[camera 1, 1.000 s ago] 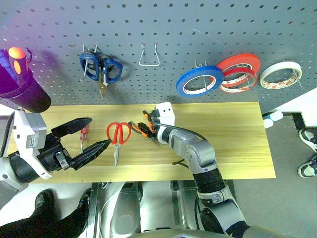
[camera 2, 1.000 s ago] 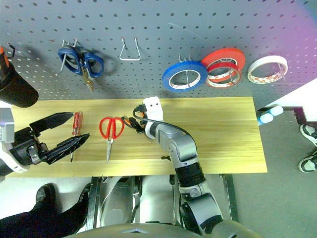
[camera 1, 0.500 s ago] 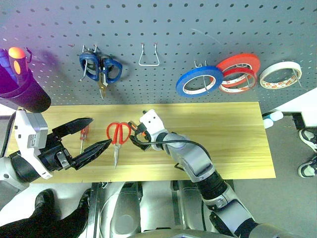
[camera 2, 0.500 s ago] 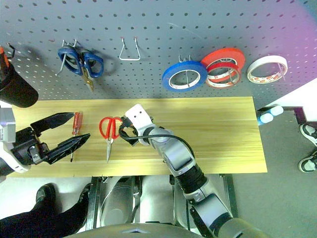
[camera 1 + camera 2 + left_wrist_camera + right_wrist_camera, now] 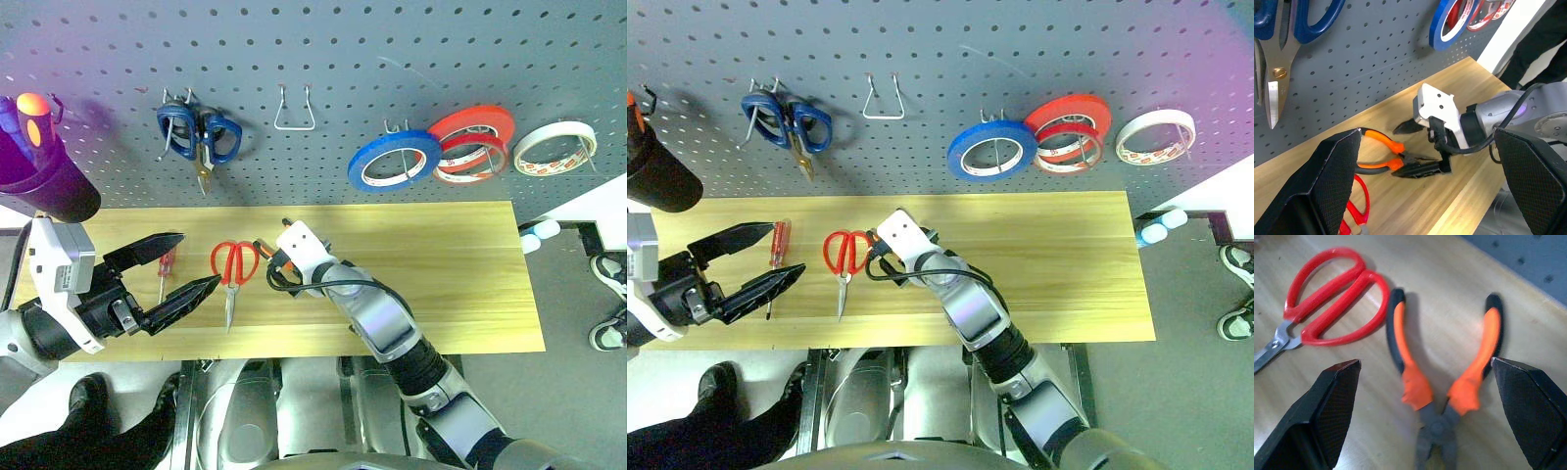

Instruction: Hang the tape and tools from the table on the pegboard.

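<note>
The long-nosed pliers (image 5: 1442, 382) with orange-and-black handles lie on the wooden table (image 5: 451, 284), handles spread. My right gripper (image 5: 1396, 152) is open and low over them, one finger on each side. Just left of them lie the red-handled scissors (image 5: 233, 269), and further left the slim red screwdriver (image 5: 165, 269). My left gripper (image 5: 199, 259) hovers open between those two, holding nothing. The whitish tape (image 5: 555, 147) hangs on a hook at the far right of the pegboard (image 5: 392, 59).
On the pegboard hang blue-handled scissors (image 5: 201, 137), a bare wire hook (image 5: 294, 113), a blue roll (image 5: 394, 160) and a red roll (image 5: 472, 142). A dark cup (image 5: 44, 186) sits at its left end. A person's shoes (image 5: 609, 294) show right of the table.
My right gripper has rolled and shifted a little left and down, now straddling the pliers. The left gripper and the tools have stayed put.
</note>
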Action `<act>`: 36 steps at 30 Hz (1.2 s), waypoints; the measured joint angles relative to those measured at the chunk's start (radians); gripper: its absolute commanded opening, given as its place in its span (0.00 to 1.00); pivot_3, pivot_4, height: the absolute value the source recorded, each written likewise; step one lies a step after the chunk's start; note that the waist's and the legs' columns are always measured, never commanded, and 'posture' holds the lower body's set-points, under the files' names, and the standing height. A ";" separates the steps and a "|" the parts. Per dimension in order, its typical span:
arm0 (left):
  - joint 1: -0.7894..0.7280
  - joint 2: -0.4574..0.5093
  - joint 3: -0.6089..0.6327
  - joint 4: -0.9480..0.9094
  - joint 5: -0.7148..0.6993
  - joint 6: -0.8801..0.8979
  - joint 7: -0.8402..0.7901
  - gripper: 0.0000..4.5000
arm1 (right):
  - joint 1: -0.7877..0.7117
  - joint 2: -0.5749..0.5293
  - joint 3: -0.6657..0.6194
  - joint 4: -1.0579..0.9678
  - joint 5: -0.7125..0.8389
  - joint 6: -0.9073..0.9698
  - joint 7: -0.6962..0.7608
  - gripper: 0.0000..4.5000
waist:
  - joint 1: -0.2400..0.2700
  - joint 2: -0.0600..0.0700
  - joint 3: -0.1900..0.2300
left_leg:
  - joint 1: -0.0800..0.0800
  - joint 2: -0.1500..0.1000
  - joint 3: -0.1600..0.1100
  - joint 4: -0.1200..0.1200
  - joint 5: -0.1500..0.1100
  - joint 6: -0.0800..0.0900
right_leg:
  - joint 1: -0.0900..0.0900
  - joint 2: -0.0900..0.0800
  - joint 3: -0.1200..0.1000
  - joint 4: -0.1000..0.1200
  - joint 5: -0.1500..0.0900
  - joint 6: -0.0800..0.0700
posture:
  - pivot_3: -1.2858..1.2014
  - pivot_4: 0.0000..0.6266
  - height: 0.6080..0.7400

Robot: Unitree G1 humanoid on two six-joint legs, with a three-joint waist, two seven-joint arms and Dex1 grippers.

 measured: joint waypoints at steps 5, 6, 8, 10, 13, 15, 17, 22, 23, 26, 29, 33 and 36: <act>0.000 0.000 0.000 0.000 0.000 0.000 0.000 1.00 | -0.003 0.012 0.001 0.017 -0.006 0.042 0.012 0.99 | 0.000 0.000 0.000 | 0.000 0.000 0.000 0.000 0.000 0.000 | 0.000 0.000 0.000 0.000 0.000 0.000 | 0.59 0.73 0.95; 0.000 0.000 0.000 0.000 0.000 0.000 0.000 1.00 | -0.006 0.012 0.001 0.022 -0.007 0.047 0.012 0.99 | 0.000 0.000 0.000 | 0.000 0.000 0.000 0.000 0.000 0.000 | 0.000 0.000 0.000 0.000 0.000 0.000 | 0.59 0.73 0.95; 0.001 0.000 0.000 0.000 0.000 0.000 0.001 1.00 | -0.015 0.012 0.003 0.033 -0.010 0.047 0.013 0.99 | 0.000 0.000 0.000 | 0.000 0.000 0.000 0.000 0.000 0.000 | 0.000 0.000 0.000 0.000 0.000 0.000 | 0.60 0.73 0.95; 0.002 0.000 0.000 -0.001 0.000 0.000 0.001 1.00 | -0.025 0.009 0.003 0.043 -0.018 0.044 0.011 0.99 | 0.000 0.000 0.000 | 0.000 0.000 0.000 0.000 0.000 0.000 | 0.000 0.000 0.000 0.000 0.000 0.000 | 0.60 0.73 0.95; 0.003 0.000 0.000 -0.002 0.000 0.000 0.001 1.00 | -0.035 0.009 -0.010 0.065 -0.027 0.030 0.003 0.99 | 0.000 0.000 0.000 | 0.000 0.000 0.000 0.000 0.000 0.000 | 0.000 0.000 0.000 0.000 0.000 0.000 | 0.60 0.73 0.95; 0.005 0.000 0.000 -0.002 -0.001 0.000 0.002 1.00 | -0.040 0.009 -0.030 0.078 -0.027 0.020 0.000 0.99 | 0.001 0.000 0.000 | 0.000 0.000 0.000 0.000 0.000 0.000 | 0.000 0.000 0.000 0.000 0.000 0.000 | 0.60 0.74 0.95; 0.011 0.000 0.000 -0.002 -0.001 0.000 0.003 1.00 | -0.044 0.008 -0.038 0.078 -0.029 0.015 -0.001 0.99 | 0.000 0.000 0.000 | 0.000 0.000 0.000 0.000 0.000 0.000 | 0.000 0.000 0.000 0.000 0.000 0.000 | 0.60 0.74 0.95; 0.008 0.000 0.000 -0.004 -0.003 0.000 0.013 1.00 | -0.044 0.012 -0.032 0.081 -0.030 0.014 -0.001 0.99 | 0.001 0.000 0.000 | 0.000 0.000 -0.001 0.000 0.000 0.000 | 0.000 0.000 -0.001 0.000 0.000 0.000 | 0.60 0.74 0.95; 0.008 0.000 0.000 -0.004 -0.003 0.000 0.016 1.00 | -0.044 0.012 -0.030 0.086 -0.035 0.014 -0.002 0.99 | 0.001 0.000 0.000 | 0.000 0.000 -0.001 0.000 0.000 0.000 | 0.000 0.000 -0.001 0.000 0.000 0.000 | 0.60 0.74 0.95; 0.008 0.000 0.000 -0.004 -0.008 0.000 0.021 1.00 | -0.044 0.012 -0.028 0.111 -0.044 0.013 -0.001 0.99 | 0.000 0.000 0.000 | 0.000 0.000 -0.001 0.000 0.000 0.000 | 0.000 0.000 -0.001 0.000 0.000 0.000 | 0.60 0.74 0.95; 0.008 0.000 0.000 -0.004 -0.018 0.000 0.023 1.00 | -0.044 0.012 -0.024 0.135 -0.050 -0.003 0.006 0.99 | 0.000 0.000 0.000 | 0.000 0.000 -0.001 0.000 0.000 0.000 | 0.000 0.000 -0.001 0.000 0.000 0.000 | 0.60 0.74 0.95; 0.012 0.000 0.000 -0.006 -0.023 0.000 0.024 1.00 | -0.050 0.012 -0.014 0.175 -0.065 -0.033 0.010 0.99 | 0.001 0.000 0.000 | 0.000 0.000 -0.001 0.000 0.000 0.000 | 0.000 0.000 -0.001 0.000 0.000 0.000 | 0.60 0.73 0.95; 0.021 0.000 0.001 -0.014 -0.023 0.000 0.024 1.00 | -0.069 0.013 -0.020 0.216 -0.068 -0.062 0.006 0.99 | 0.001 0.000 0.000 | 0.000 0.000 -0.001 0.001 0.000 0.000 | 0.000 0.000 -0.001 0.001 0.000 0.000 | 0.60 0.73 0.95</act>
